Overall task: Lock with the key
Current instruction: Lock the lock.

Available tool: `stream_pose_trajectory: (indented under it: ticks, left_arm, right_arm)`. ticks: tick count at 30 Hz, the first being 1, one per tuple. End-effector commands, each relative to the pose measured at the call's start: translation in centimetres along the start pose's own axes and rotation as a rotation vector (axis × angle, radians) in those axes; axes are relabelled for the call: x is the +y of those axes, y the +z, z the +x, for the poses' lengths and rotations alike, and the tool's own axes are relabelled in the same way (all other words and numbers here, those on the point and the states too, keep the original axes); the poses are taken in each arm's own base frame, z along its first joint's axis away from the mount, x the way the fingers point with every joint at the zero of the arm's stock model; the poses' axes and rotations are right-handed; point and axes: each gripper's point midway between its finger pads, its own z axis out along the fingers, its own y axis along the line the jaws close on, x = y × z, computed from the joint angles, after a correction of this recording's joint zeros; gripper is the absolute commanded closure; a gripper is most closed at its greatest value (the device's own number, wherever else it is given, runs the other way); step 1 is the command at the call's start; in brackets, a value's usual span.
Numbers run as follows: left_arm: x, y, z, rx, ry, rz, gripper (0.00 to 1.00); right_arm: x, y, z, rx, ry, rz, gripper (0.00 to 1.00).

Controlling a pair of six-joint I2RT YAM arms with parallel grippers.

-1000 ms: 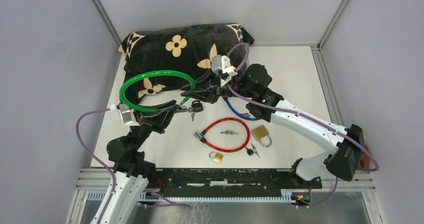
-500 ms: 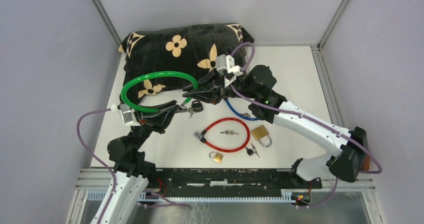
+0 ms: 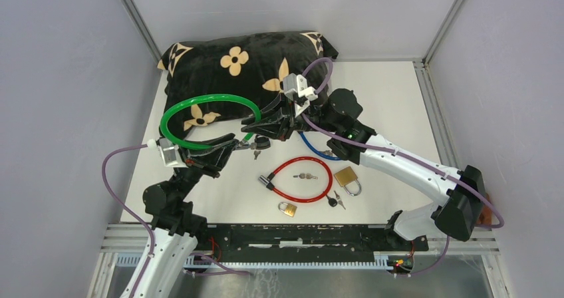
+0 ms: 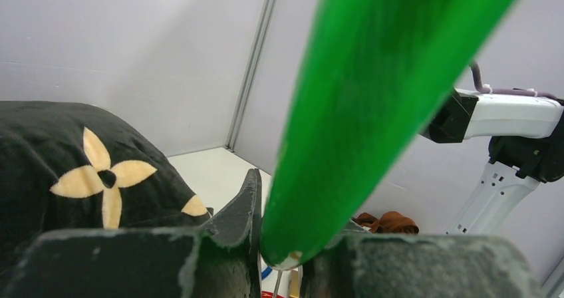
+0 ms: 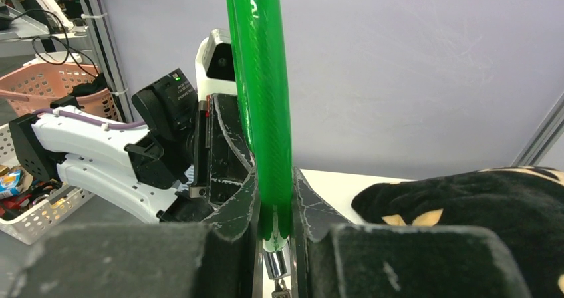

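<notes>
A green cable lock (image 3: 199, 102) hangs as a loop over the front of the pillow, and both grippers hold it. My left gripper (image 3: 237, 142) is shut on one end of the cable (image 4: 372, 98), next to the silver lock head (image 3: 261, 141). A small key (image 3: 256, 154) dangles below that head. My right gripper (image 3: 257, 123) is shut on the other end (image 5: 263, 112). In the right wrist view the metal pin (image 5: 275, 263) sticks out just below its fingers (image 5: 307, 208). The two cable ends are close together but apart.
A black pillow with tan flowers (image 3: 226, 62) lies at the back left. On the table are a red cable lock (image 3: 299, 178) with keys inside its loop, a blue cable (image 3: 312, 145), a brass padlock (image 3: 346, 177), a smaller padlock (image 3: 287, 209) and a loose key (image 3: 336, 201).
My right wrist swung a little to the right and then back again. The green loop and my left gripper have hardly moved.
</notes>
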Motion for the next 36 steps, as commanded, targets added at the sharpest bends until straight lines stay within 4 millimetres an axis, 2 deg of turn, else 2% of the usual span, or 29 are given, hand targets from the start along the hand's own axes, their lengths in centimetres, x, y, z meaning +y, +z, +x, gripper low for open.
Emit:
stream_pose_trajectory:
  ticks: [1,9,23,30,34,36]
  left_arm:
    - [-1.2,0.3,-1.9,-0.055,0.053,0.043,0.98]
    - [-1.2,0.3,-1.8,-0.052,0.046,0.047,0.98]
    - [-1.7,0.1,-2.1,-0.067,0.022,0.066,0.98]
    - [-1.7,-0.1,-3.9,-0.144,-0.002,0.047,0.98]
    - [-1.8,-0.3,-5.1,-0.193,-0.033,0.036,0.98]
    - [-2.1,-0.4,-5.6,-0.207,-0.037,0.045,0.98]
  right_arm:
    - [0.3,0.3,-1.0,-0.036,-0.022,-0.004,1.0]
    - [0.4,0.4,-0.9,-0.047,-0.015,-0.012,1.0]
    - [-0.4,0.8,0.8,-0.02,0.004,0.003,1.0]
    - [0.2,2.2,1.5,-0.02,0.055,-0.05,1.0]
    - [0.7,3.6,2.7,0.008,0.114,-0.104,1.0]
    - [0.8,4.0,3.3,0.021,0.128,-0.115,0.96]
